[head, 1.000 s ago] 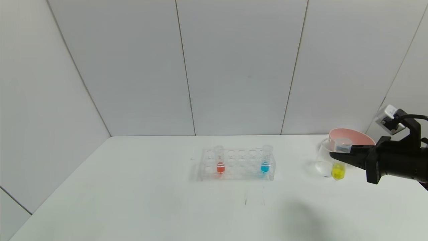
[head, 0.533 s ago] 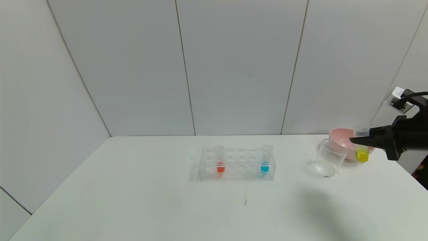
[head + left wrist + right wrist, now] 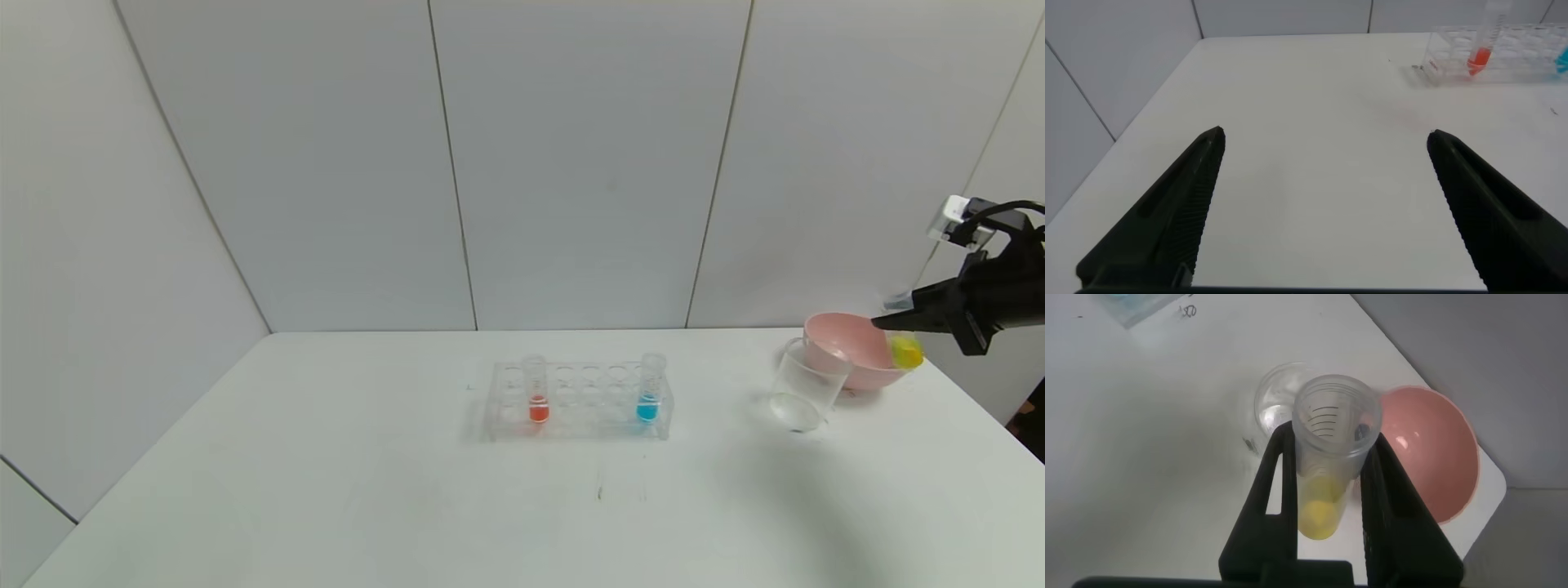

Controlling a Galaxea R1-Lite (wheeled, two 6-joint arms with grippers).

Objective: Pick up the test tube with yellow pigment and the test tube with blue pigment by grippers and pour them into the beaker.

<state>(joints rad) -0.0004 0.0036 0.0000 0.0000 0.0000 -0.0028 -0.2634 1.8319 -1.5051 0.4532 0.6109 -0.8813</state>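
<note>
Right tool (image 3: pixel 886 323) clenched on the yellow tube (image 3: pixel 904 349), up above the pink bowl (image 3: pixel 841 343), just behind the beaker (image 3: pixel 804 390). Left tool (image 3: pixel 1323 204) gapes wide over the table (image 3: pixel 408 490).

The pink bowl (image 3: pixel 849 359) stands just behind the beaker (image 3: pixel 804 388), crowding its far side. Bare table (image 3: pixel 408 506) lies open between the beaker and the rack (image 3: pixel 580 402).

Bright, even light; soft shadows
</note>
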